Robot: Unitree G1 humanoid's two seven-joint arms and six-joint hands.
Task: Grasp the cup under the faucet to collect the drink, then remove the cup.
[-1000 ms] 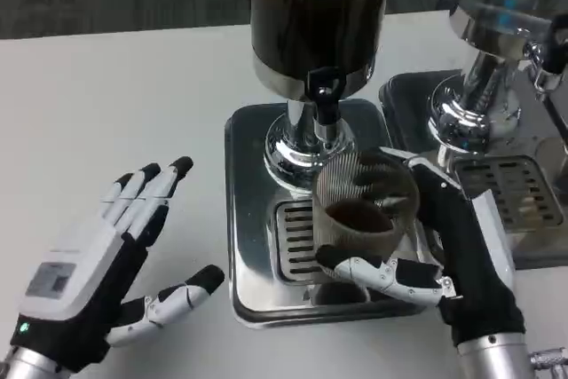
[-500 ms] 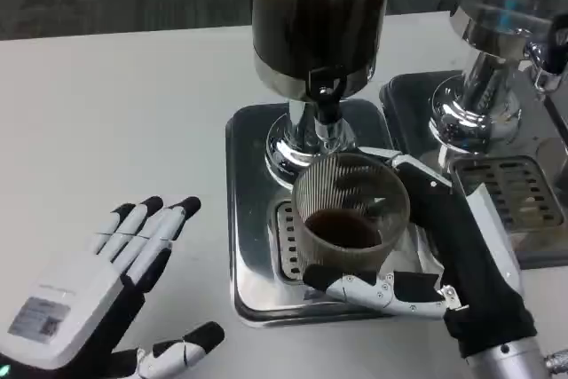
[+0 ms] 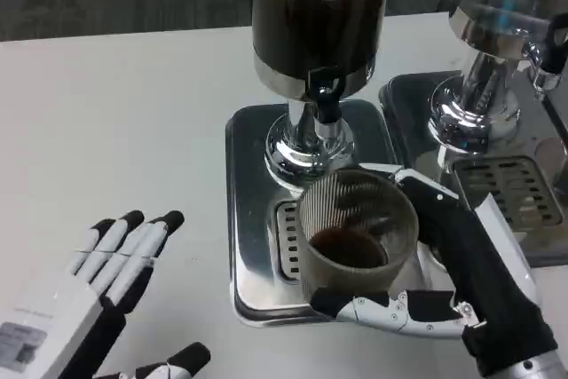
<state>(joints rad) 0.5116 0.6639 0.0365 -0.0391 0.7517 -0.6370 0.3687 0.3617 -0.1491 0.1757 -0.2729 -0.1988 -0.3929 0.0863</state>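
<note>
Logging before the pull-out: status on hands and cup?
Right hand grips cup, dark drink inside. Cup over drip tray, in front of faucet. Left hand open, off to the side. Nothing blocking.

Bright, even overhead light; glare on chrome dispenser base [image 3: 306, 153]; mild blur.

The white table [image 3: 133, 113] carries two steel drip trays side by side: one [image 3: 244, 210] at centre, another [image 3: 404, 99] at right.
</note>
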